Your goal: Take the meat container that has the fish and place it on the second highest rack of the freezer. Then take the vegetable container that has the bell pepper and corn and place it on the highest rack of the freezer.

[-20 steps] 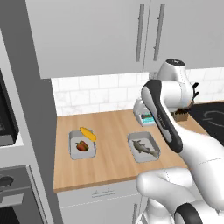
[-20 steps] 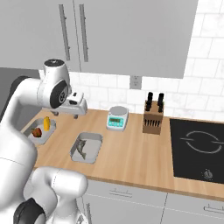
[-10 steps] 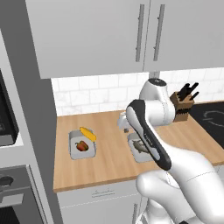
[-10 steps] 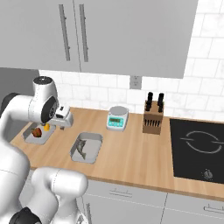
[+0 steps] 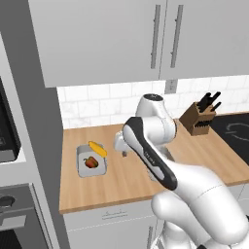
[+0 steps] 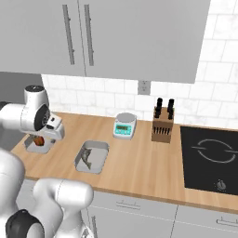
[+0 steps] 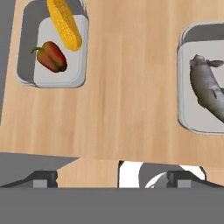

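Observation:
The vegetable container (image 5: 82,170) sits at the counter's left end with the yellow corn (image 5: 97,149) and the red bell pepper (image 5: 91,162) in it. In the hand view this vegetable container (image 7: 72,74) lies at upper left, holding the corn (image 7: 64,24) and bell pepper (image 7: 51,57). The meat container (image 6: 98,151) holds the grey fish (image 6: 86,159) mid-counter. It is at the right of the hand view as the meat container (image 7: 186,109) with the fish (image 7: 208,87). My gripper (image 5: 121,146) (image 6: 53,130) (image 7: 113,178) hovers open over bare wood between the two containers. The freezer is out of view.
A knife block (image 6: 162,128) and a small scale (image 6: 124,125) stand by the tiled back wall. A black cooktop (image 6: 211,158) lies at the right. White wall cupboards (image 5: 121,39) hang above. A grey oven column (image 5: 29,146) borders the counter's left end.
The arm has swung left, from above the meat container to the gap beside the vegetable container. The gripper has stayed open and both containers are where they were.

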